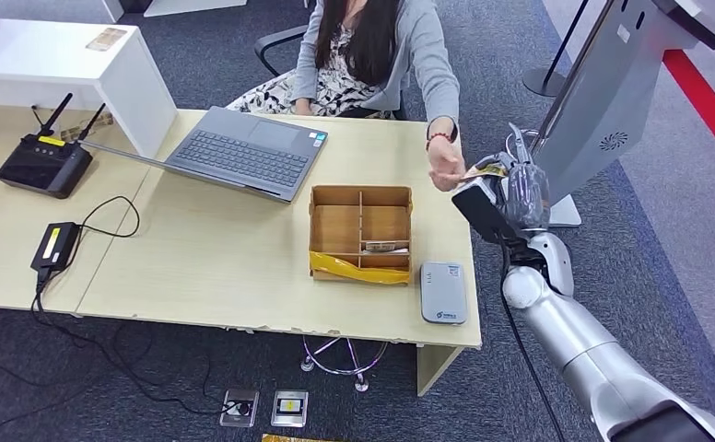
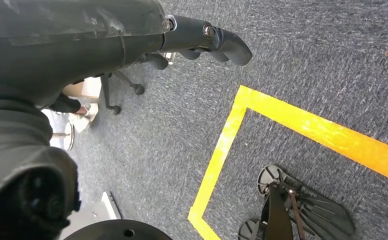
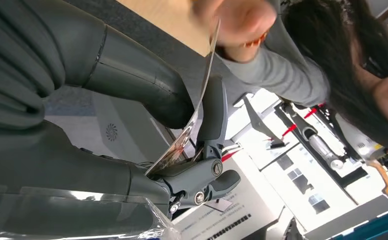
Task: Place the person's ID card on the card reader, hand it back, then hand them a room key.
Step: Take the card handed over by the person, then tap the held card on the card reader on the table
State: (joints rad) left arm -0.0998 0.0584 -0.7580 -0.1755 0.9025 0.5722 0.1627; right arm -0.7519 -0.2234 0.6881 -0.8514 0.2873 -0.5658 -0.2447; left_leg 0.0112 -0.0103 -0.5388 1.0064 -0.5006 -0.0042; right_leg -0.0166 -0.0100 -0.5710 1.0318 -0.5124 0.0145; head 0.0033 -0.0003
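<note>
My right hand (image 1: 510, 193) is raised beyond the desk's right end and pinches a thin card (image 1: 485, 171) with a gold-brown print. In the right wrist view the card (image 3: 197, 110) stands edge-on between my thumb (image 3: 142, 85) and a dark finger (image 3: 213, 115). The person's hand (image 1: 446, 166) reaches across and touches the card's far end (image 3: 217, 30). The grey card reader (image 1: 443, 292) lies flat near the desk's front right corner with nothing on it. My left hand (image 2: 202, 37) hangs over the carpet, fingers loosely bent, holding nothing.
A wooden divided box (image 1: 360, 233) with a card (image 1: 386, 246) in one compartment sits beside the reader, yellow tape along its front. A laptop (image 1: 243, 152), router (image 1: 45, 164) and cables lie to the left. A grey kiosk (image 1: 612, 101) stands close to my right hand.
</note>
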